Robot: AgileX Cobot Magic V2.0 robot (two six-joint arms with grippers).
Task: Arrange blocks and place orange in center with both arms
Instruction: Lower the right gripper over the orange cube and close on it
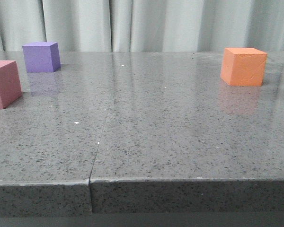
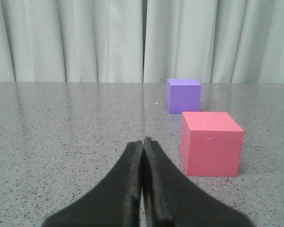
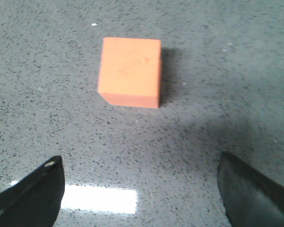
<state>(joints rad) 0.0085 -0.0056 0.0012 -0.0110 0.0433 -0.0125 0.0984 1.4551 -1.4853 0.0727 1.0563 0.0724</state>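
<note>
The orange cube [image 1: 243,66] sits far right on the grey stone table, alone. At the far left stand the purple cube [image 1: 40,56] and, nearer, the pink cube [image 1: 4,83], partly cut by the frame edge. Neither gripper shows in the front view. In the left wrist view my left gripper [image 2: 143,142] is shut with nothing in it, low over the table; the pink cube [image 2: 211,144] is just beside and ahead of it, the purple cube [image 2: 183,95] behind that. My right gripper [image 3: 141,163] is open, hovering above the table with the orange cube [image 3: 130,72] ahead of its fingers, untouched.
A seam [image 1: 100,137] runs through the tabletop from front edge to back. Pale curtains [image 1: 142,23] hang behind the table. The stretch of stone [image 1: 146,85] between the left cubes and the orange cube holds nothing.
</note>
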